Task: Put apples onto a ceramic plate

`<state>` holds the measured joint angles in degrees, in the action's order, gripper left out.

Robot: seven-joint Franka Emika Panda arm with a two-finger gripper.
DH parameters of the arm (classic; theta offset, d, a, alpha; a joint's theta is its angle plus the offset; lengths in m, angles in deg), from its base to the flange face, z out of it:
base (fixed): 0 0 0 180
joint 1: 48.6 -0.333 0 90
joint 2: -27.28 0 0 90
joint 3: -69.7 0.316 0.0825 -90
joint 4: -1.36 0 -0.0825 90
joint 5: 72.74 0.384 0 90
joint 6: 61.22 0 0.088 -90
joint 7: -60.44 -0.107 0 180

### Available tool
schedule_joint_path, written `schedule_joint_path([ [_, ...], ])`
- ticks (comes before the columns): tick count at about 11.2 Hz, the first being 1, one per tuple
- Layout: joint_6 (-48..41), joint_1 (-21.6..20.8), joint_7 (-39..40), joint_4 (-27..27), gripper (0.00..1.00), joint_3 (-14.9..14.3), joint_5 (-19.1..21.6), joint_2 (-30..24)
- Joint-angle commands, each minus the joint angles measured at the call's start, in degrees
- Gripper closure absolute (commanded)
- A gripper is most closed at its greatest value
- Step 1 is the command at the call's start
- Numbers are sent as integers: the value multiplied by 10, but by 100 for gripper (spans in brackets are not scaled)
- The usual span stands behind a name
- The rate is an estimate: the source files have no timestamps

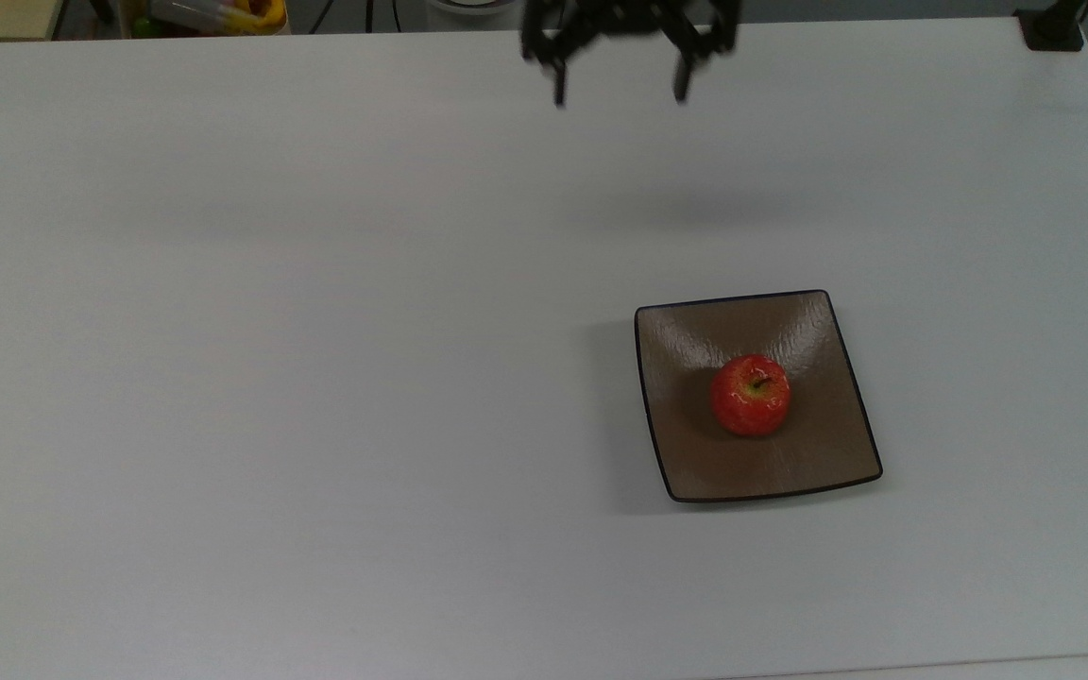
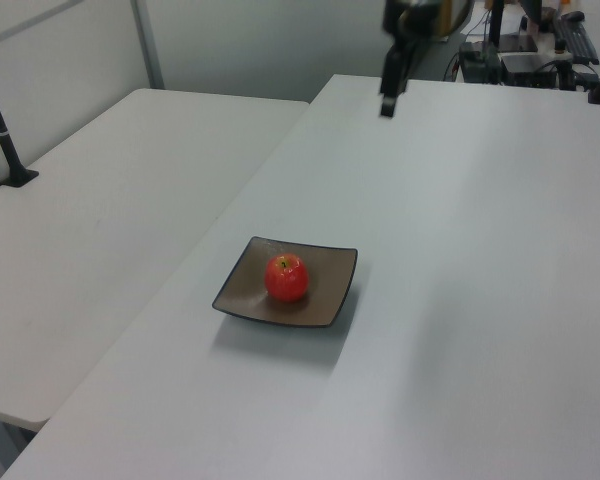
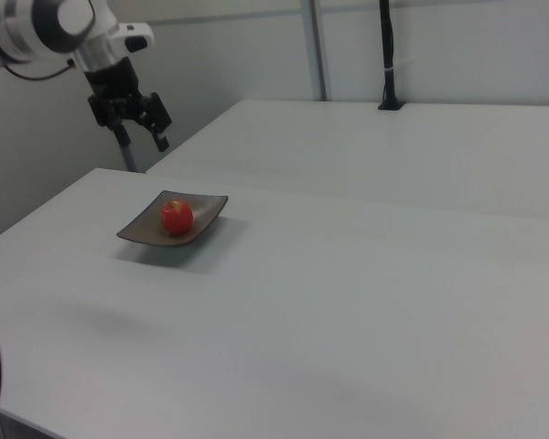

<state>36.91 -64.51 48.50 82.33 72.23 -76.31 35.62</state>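
Here, the scene is set out from the largest thing down.
Table: a broad white table (image 1: 317, 378) is seen across the whole top view, bare but for the dish and the fruit.
Ceramic plate: the ceramic plate (image 1: 827, 463) is found in the lower right of the top view, flat on the table; in the left view it (image 2: 238, 290) sits just below centre, and in the right view (image 3: 135, 229) at middle left. Being glazed and rigid, it is judged breakable and slippery, best left where it lies.
Gripper: the gripper (image 1: 618, 90) is seen at the upper edge of the top view, well apart from the plate, and in the upper left of the right view (image 3: 143, 135). Its fingers are spread wide and nothing is held between them.
Apple: the apple (image 1: 750, 395) is seen resting near the middle of the plate, stem up, also in the left view (image 2: 286, 278) and the right view (image 3: 176, 217). It is judged firm, light, round and glossy, so liable to roll or slip; if a hold were needed, the widest part of its sides would be taken, not the stem. The placing is judged done.
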Motion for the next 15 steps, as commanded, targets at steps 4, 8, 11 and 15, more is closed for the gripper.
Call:
schedule_joint_path([
  [4,-109,55,-22,194,0,-3,51,-181],
  [8,-1,62,65,198,0,-18,54,-155],
  [11,40,63,104,177,0,-26,54,-129],
  [15,21,70,96,159,0,-26,69,-119],
])
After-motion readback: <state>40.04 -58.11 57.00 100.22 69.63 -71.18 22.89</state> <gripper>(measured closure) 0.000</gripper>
